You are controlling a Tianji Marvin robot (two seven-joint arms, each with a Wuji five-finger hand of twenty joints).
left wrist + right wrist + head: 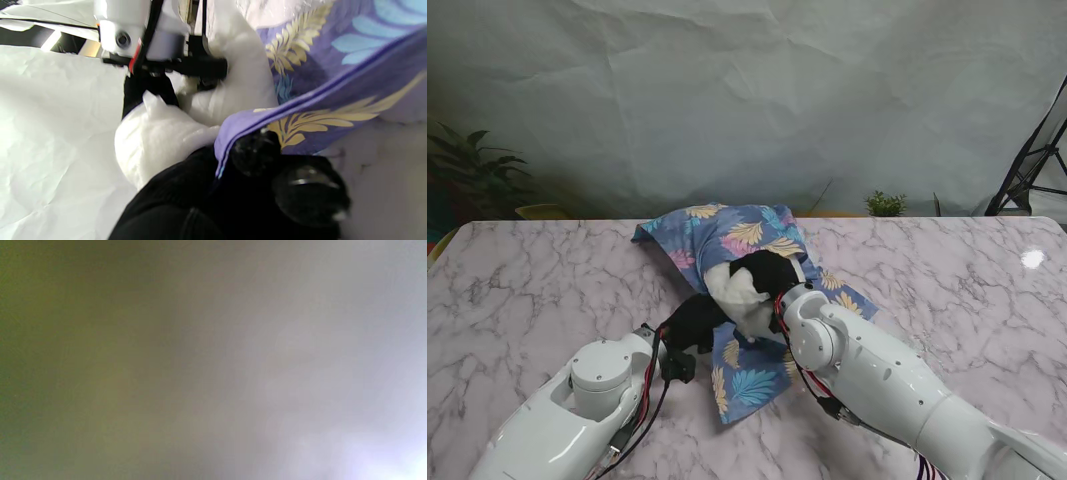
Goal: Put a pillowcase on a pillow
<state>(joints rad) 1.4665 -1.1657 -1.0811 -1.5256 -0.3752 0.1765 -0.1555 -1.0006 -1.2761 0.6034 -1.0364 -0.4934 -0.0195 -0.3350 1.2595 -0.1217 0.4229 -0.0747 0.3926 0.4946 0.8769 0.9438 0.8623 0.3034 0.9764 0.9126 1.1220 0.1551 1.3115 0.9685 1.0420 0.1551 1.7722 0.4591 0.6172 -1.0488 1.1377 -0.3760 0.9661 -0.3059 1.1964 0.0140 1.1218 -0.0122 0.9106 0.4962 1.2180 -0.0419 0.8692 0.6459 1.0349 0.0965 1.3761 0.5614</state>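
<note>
1. Although the stand view takes in the whole marble table [527, 290], the middle of the frame is crowded: both hands meet over the pillow [735, 290], whose white corner shows at center, while the rest of it lies hidden inside the pillowcase [742, 232].
2. Left hand [695, 320], black-gloved, lower center-left of the stand view: its fingers [255, 155] are clamped on the purple hem of the pillowcase [333, 96], thumb against the cloth edge, as the left wrist view shows. The remaining fingertips are dark and blurred there.
3. Pillowcase, blue-purple with yellow, pink and teal leaves: it spreads from upper center of the stand view down to lower center, where one flap lies flat on the marble between the two forearms.
4. Right hand [769, 272], also gloved in black, center of the stand view: it rests on the pillow at the pillowcase mouth, partly covered by its own white wrist. Whether its fingers are apart or closed cannot be told.
5. The right wrist view is a featureless olive-to-grey blur; nothing can be made out.
6. Surroundings, left to right along the table's far edge: a leafy plant [472, 170] at left, a small green plant [885, 204] right of center, a black stand [1032, 165] cut off at the right edge, all before a wrinkled white backdrop [747, 90].
</note>
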